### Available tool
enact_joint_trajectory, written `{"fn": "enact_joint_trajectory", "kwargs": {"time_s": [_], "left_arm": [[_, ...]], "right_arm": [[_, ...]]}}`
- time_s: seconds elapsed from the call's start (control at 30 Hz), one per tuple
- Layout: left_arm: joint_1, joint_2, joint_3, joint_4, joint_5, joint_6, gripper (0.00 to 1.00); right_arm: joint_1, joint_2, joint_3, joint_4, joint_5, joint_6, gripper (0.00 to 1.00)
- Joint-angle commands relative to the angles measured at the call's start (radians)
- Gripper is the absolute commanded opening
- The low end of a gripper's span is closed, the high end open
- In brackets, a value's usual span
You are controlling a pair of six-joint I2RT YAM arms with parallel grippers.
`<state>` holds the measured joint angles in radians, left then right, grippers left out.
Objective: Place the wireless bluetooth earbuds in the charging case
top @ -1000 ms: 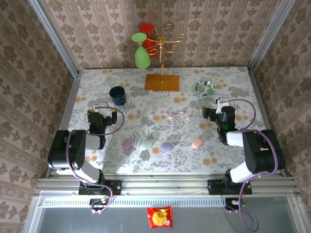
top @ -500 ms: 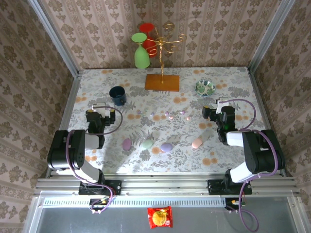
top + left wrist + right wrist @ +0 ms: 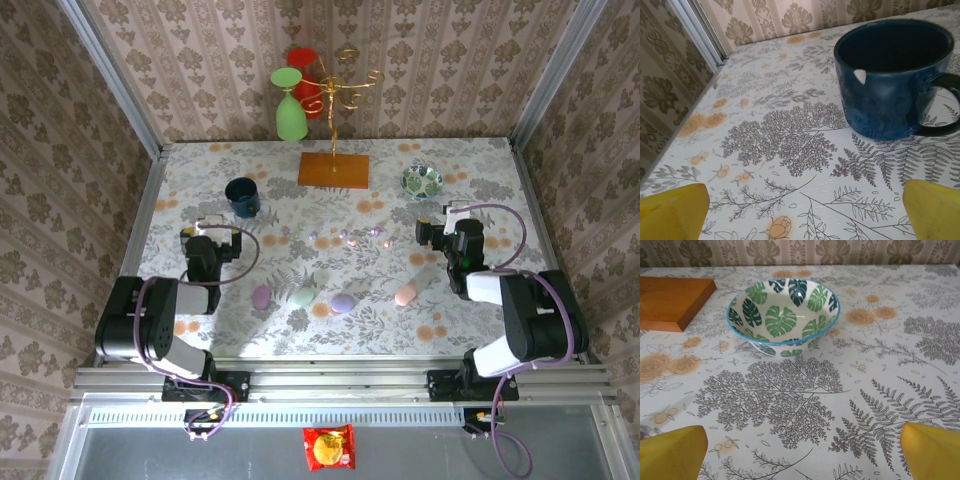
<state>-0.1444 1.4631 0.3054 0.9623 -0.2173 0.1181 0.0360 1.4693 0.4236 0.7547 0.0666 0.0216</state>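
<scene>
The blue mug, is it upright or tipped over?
Upright. The mug stands on its base, its open mouth facing up.

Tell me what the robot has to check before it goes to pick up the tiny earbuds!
1. Is the left gripper open and empty? Ok.
2. Is the right gripper open and empty? Ok.
3. Are the earbuds free to grab? Ok, they lie in a row on the table with nothing on them.
4. Are the cases open? Cannot tell, too small from above.
5. Is the left gripper aimed at an earbud? Not ok, it faces the blue mug.
6. Is the right gripper aimed at an earbud? Not ok, it faces the leaf bowl.
</scene>
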Motion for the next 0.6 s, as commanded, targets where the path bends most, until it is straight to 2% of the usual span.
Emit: {"fn": "enact_joint_trajectory", "kwargs": {"time_s": [0.0, 0.07, 0.23, 0.33, 0.43, 0.57], "left_arm": [[-0.052, -0.138, 0.017, -0.108, -0.095, 0.049, 1.0], [-0.081, -0.224, 0.033, -0.226, -0.118, 0.048, 1.0], [-0.126, -0.405, 0.048, -0.446, -0.126, 0.007, 1.0], [-0.17, -0.484, 0.079, -0.592, -0.102, -0.047, 1.0], [-0.236, -0.539, 0.147, -0.801, -0.117, -0.13, 1.0], [-0.299, -0.564, 0.243, -1.079, -0.125, -0.297, 1.0]], "right_arm": [[0.012, -0.121, 0.019, -0.129, -0.023, -0.012, 1.0], [0.014, -0.179, 0.044, -0.24, -0.056, 0.005, 1.0], [0.057, -0.301, 0.009, -0.297, -0.06, 0.022, 1.0], [0.102, -0.384, 0.02, -0.39, -0.072, 0.011, 1.0], [0.143, -0.464, 0.037, -0.487, -0.105, 0.055, 1.0], [0.207, -0.538, 0.022, -0.542, -0.145, 0.218, 1.0]]}}
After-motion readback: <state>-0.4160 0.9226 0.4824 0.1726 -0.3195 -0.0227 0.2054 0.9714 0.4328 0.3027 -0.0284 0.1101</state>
